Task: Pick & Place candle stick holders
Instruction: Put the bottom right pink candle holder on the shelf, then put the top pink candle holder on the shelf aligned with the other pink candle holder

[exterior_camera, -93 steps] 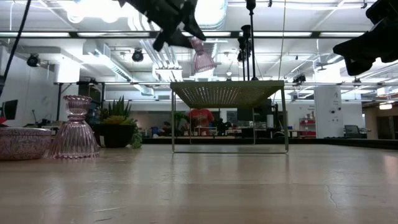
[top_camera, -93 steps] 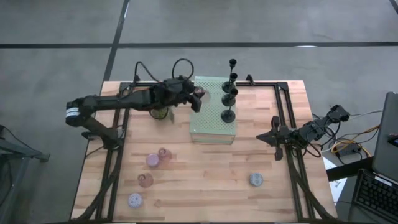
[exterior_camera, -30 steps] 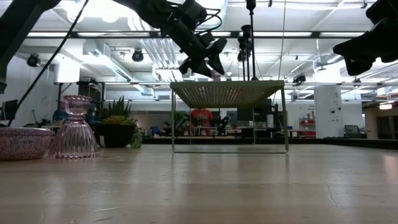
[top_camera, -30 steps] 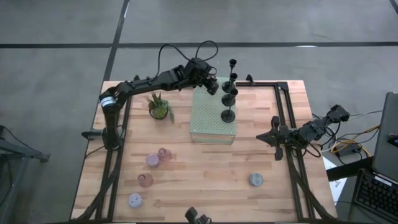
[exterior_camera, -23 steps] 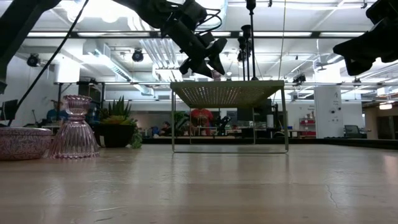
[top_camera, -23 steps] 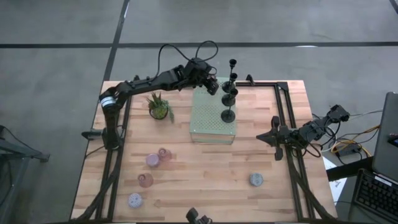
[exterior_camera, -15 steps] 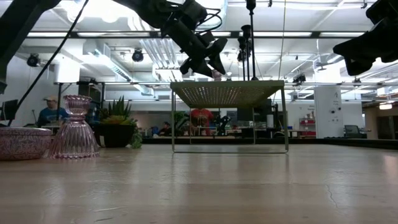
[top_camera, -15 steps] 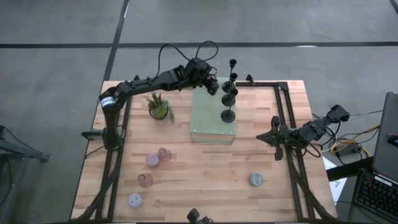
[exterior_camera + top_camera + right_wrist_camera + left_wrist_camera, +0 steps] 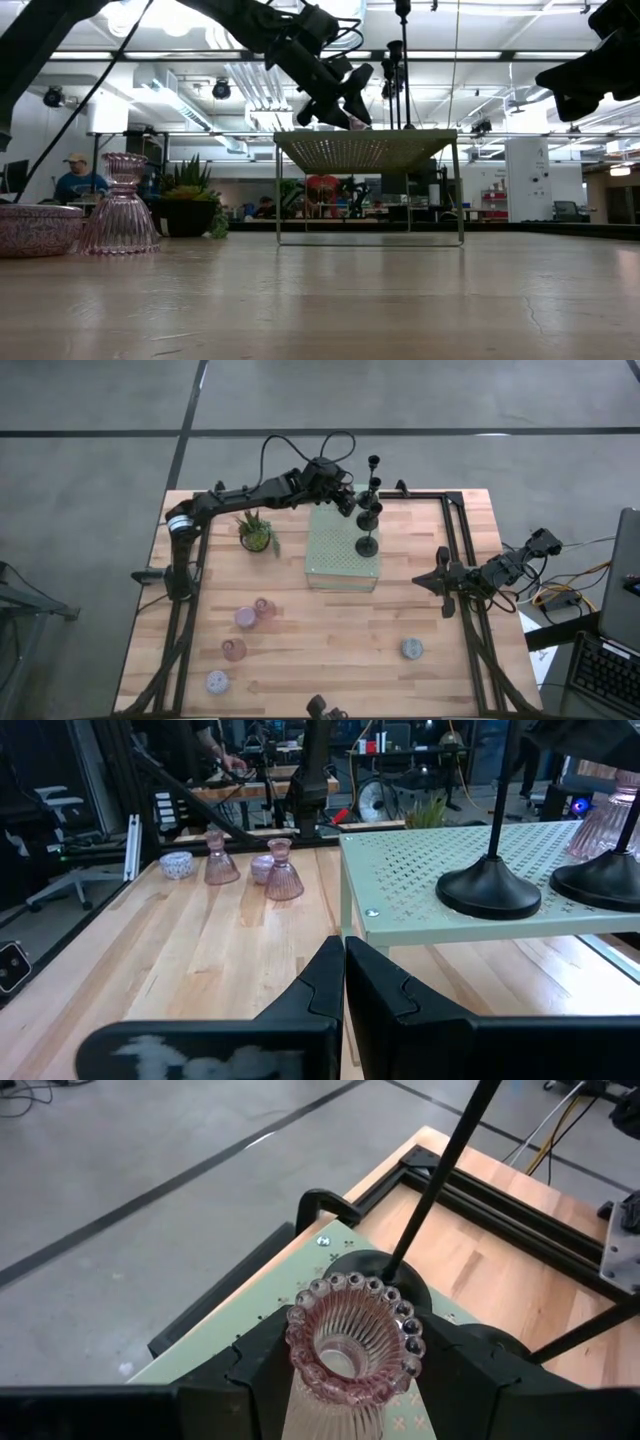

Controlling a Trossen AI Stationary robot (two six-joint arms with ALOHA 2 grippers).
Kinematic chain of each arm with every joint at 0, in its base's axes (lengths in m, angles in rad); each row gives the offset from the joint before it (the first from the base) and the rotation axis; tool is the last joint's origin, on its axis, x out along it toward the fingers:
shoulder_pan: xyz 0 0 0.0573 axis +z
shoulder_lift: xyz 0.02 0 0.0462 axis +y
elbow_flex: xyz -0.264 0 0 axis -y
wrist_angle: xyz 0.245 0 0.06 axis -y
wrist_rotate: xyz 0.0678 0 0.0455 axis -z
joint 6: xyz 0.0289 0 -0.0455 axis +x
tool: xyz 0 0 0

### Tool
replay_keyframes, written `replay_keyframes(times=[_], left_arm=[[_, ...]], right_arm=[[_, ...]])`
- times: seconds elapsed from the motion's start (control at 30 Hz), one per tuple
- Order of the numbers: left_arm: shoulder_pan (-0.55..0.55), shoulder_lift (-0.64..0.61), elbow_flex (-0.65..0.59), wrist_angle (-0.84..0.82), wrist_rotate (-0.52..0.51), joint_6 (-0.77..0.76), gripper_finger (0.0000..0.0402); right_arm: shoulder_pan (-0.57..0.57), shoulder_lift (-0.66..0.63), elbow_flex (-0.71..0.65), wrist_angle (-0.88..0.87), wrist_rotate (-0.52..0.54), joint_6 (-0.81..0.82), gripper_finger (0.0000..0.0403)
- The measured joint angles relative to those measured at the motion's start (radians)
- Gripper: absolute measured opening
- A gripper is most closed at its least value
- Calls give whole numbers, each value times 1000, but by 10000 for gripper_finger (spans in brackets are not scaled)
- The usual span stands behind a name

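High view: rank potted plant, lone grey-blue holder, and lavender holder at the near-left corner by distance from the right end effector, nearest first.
From the right end effector, parked at the table's right edge:
1. Grey-blue holder, near edge, right of centre.
2. Potted plant, far left.
3. Lavender holder, near-left corner.

I see a ribbed pink glass holder [image 9: 355,1343] upright in the left tool [image 9: 345,499] over the green block's [image 9: 340,555] far corner. 4 black slim holders [image 9: 367,543] stand along the block's right edge; 3 pink holders [image 9: 246,617], 1 lavender holder & 1 grey-blue holder [image 9: 411,648] sit on the counter nearer the camera than the block.

2 dark jointed arms, looping black cables, white band near left base
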Motion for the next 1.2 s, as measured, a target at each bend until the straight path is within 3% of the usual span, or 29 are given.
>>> replay_keyframes(times=[0.33,0.7,0.93,1.07,1.2], left_arm=[[0,-3,0,-4,-1,7,189],[0,-18,6,-11,-3,24,287],[-5,-68,14,-21,3,57,309],[-17,-113,15,-77,14,97,309],[-42,-173,14,-238,24,179,309]], right_arm=[[0,0,0,0,0,0,8],[0,0,0,0,0,1,8],[0,0,0,0,0,0,8],[0,0,0,0,0,0,8],[0,0,0,0,0,2,8]])
